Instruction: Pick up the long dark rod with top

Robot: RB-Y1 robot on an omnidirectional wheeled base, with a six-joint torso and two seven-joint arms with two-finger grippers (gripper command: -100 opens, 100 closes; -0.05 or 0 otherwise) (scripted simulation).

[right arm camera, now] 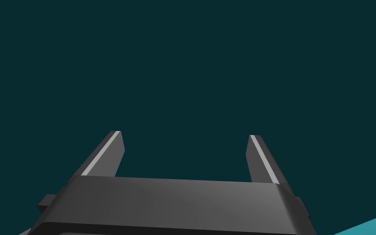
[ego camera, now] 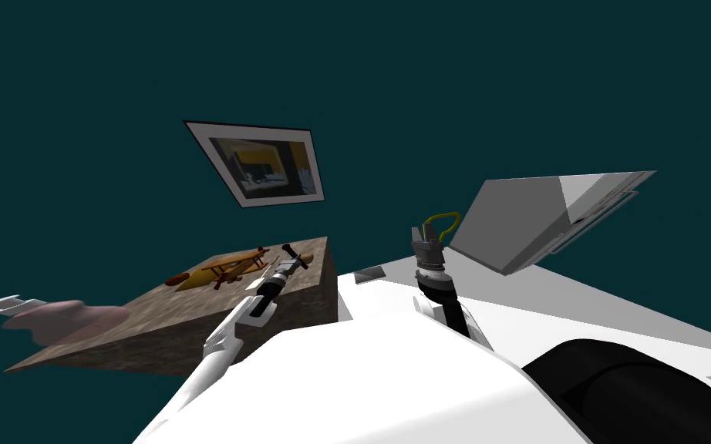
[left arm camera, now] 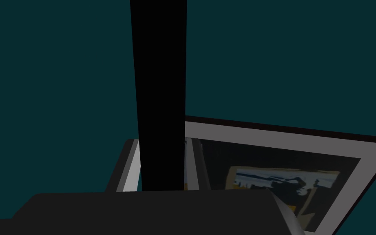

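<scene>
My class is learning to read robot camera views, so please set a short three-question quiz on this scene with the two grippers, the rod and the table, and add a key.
1. True or false: the left gripper is shut on the black rod.
2. What lies on the brown table near the left gripper? A) an orange toy plane B) a mug C) a bowl
3. Fill the gap: the fingers of the right gripper stand ____.
Key: 1 true; 2 A; 3 open.
</scene>
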